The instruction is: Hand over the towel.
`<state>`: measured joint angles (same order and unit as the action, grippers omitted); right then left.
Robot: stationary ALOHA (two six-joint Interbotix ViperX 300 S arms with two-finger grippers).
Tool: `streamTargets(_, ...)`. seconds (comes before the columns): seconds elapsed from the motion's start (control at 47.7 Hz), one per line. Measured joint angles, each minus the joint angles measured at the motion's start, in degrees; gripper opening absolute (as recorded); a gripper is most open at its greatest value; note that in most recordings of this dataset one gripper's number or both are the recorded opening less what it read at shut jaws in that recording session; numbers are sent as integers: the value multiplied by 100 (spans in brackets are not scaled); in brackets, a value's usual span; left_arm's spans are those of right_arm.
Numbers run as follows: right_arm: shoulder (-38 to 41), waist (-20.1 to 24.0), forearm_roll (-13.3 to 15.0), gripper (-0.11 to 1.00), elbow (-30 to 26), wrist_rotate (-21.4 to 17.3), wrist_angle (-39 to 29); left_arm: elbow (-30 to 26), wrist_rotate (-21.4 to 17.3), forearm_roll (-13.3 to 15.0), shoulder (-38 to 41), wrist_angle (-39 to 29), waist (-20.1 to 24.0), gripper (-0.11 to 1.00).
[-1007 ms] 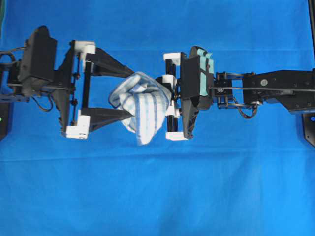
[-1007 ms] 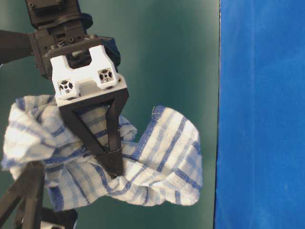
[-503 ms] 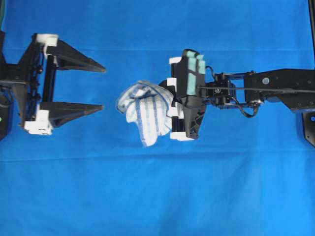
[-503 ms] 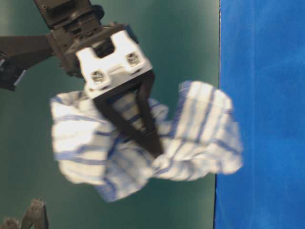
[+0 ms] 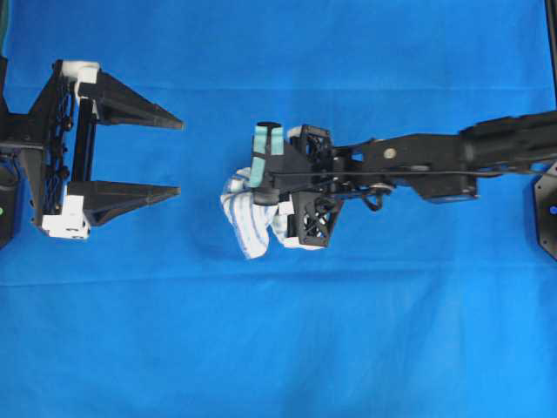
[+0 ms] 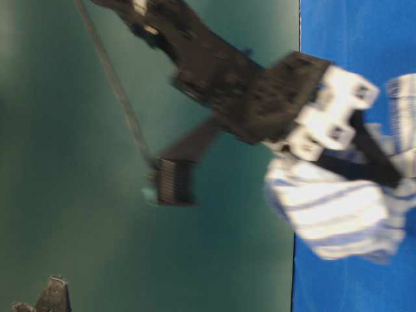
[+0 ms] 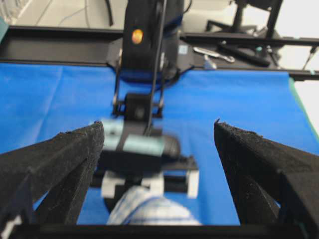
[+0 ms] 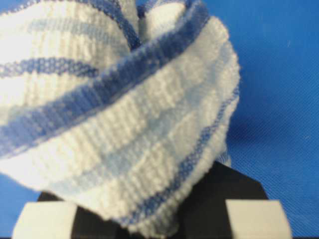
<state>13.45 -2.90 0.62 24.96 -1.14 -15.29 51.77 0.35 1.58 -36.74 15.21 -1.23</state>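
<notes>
Clamping the towel (image 5: 248, 225), the right gripper (image 5: 261, 207) now tips steeply down toward the blue cloth (image 5: 278, 348) that covers the worktop, where a second ago it reached out level with the towel held between the two arms. Seen from overhead, the right arm lies stretched in from the right edge to about the middle of the cloth, further in than before, and the towel shows only as a small white, blue-striped bunch poking out from under the gripper on its left and near side. Half a second ago far more of the towel was visible, spread to the left of the jaws.

From table level, blurred by motion, the right gripper (image 6: 374, 162) has its dark fingers closed on the bunched towel (image 6: 338, 218), which hangs against the blue cloth (image 6: 351, 39); whether it touches the surface cannot be told. The right wrist view is filled with the striped towel (image 8: 114, 114) bulging out of the jaws.

At the left edge of the cloth, the left gripper (image 5: 178, 157) stands with its fingers wide apart and nothing between them. A second ago those fingers flanked the towel at mid-cloth; now they are well apart from it, as they were half a second ago. Its wrist view looks between the spread fingers (image 7: 55, 159) at the right arm and the towel (image 7: 147, 214) below it.
</notes>
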Motion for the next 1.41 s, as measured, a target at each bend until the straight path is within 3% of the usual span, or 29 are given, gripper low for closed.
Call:
streamTargets(0.566, 316, -18, -9, 11, -167, -18, -9, 0, 9, -9, 18, 0, 0, 94)
streamTargets(0.608, 316, -26, -9, 19, -167, -18, 0, 0, 9, 0, 18, 0, 0, 94)
streamTargets(0.755, 316, -26, -9, 60, -158, -26, -9, 35, 9, 0, 18, 0, 0, 94)
streamTargets(0.839, 264, -26, -9, 72, -132, -26, -62, 53, 9, 0, 18, 0, 0, 94)
streamTargets(1.154, -1125, -26, 9, 70, 185, -35, -79, 53, 9, -9, 9, 0, 0, 94)
streamTargets(1.405, -2487, -35, 176, 70, 712, -9, 782, 62, 18, 0, 9, 0, 0, 94)
